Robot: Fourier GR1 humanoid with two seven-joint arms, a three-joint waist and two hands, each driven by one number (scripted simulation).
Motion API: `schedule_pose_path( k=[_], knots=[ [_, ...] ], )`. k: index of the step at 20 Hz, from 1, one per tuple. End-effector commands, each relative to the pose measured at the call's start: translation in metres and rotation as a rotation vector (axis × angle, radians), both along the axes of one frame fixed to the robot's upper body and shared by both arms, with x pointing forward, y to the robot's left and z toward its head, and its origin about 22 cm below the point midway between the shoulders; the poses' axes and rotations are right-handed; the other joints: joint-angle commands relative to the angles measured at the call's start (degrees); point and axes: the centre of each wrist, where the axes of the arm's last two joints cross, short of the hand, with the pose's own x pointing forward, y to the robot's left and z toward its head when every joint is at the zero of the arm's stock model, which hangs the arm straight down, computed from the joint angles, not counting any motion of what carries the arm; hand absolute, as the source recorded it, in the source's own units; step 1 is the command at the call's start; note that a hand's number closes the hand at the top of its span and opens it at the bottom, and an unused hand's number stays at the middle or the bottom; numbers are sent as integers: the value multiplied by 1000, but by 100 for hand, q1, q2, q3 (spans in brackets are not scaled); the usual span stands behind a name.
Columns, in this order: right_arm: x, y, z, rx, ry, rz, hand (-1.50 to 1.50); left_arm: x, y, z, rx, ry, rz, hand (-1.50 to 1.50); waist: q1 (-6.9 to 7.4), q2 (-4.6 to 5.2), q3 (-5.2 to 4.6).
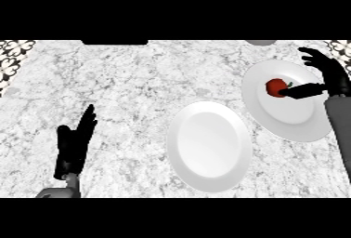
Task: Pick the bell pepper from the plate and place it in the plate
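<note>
Where the marble-patterned bench [123, 83] meets the view's left edge, a strip of black-and-white ornamental tile [15, 58] shows at the upper corner. Lower left, the left robot hand [74, 144] rests above its grey forearm [63, 190], fingers straight and together, pointing up the view, holding nothing and touching no object. Toward the centre lies the nearer white plate [209, 146], which appears taller than wide and carries nothing on its surface. Just beside it, up and to the right, lies the second white plate [291, 121]; whether the two rims touch cannot be told. On the upper left part of this second plate sits the red bell pepper [276, 87], a small green stem showing at its right side. At the far right, the right robot hand [329, 76] reaches in over the second plate from its grey forearm [338, 125]. Its thumb extends leftward and reaches the pepper's right side, while its fingers are spread and curved above the plate's upper rim, apart from the pepper; the hand is not closed around the pepper. A dark object [114, 42] sits at the bench's far edge, top centre-left.
</note>
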Motion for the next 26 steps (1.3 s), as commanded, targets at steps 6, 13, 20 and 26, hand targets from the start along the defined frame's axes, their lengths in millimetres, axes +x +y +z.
schedule_pose_path(
  k=[6, 13, 20, 26],
  knots=[
    [-30, -49, -6, 373, -214, -27, -150, -11, -1, -1, 20, -17, 3, 0, -30, -23, -10],
    [-49, -66, -24, 404, -211, 45, -150, 0, 2, 11, 15, 3, -19, 0, 0, -7, -10],
    [-47, -61, -35, 385, -236, 68, -150, -4, -2, 2, 6, -10, 10, 0, 34, 6, -9],
    [-41, -41, -51, 330, -189, 1, -150, 13, 8, 8, 9, -12, 2, 0, 65, 23, -7]
  ],
)
